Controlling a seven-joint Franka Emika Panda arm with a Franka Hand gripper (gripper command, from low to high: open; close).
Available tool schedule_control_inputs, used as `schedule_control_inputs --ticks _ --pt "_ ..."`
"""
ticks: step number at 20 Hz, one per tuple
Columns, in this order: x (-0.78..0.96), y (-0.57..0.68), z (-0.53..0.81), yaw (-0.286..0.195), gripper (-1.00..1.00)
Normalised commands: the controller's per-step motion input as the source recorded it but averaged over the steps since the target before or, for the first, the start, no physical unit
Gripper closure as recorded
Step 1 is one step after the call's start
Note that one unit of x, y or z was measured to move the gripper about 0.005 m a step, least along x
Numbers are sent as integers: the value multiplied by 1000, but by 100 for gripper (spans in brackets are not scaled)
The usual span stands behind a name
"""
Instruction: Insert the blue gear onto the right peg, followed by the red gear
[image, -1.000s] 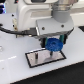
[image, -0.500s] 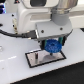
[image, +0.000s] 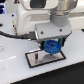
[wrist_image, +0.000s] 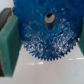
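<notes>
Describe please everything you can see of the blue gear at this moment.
The blue gear is a wide, flat, bright-blue wheel that looks like plastic, with small teeth all around its rim and a round hole in its middle. It is held in the claw, with a green pad pressing each side. In the exterior view it hangs under the arm, low over the grey plate with the black rim. It is still above the plate; a dark peg can be seen on the plate's left part.

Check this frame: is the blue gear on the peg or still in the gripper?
In the gripper: its green fingers clamp the blue gear over the grey plate. It is not seated on a peg.
</notes>
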Motion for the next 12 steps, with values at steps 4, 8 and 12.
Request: schedule_control_inputs --ticks 4,8,12 --pt "392 206 278 0 100" --pt "308 164 377 0 100" --pt "95 -23 10 0 100"
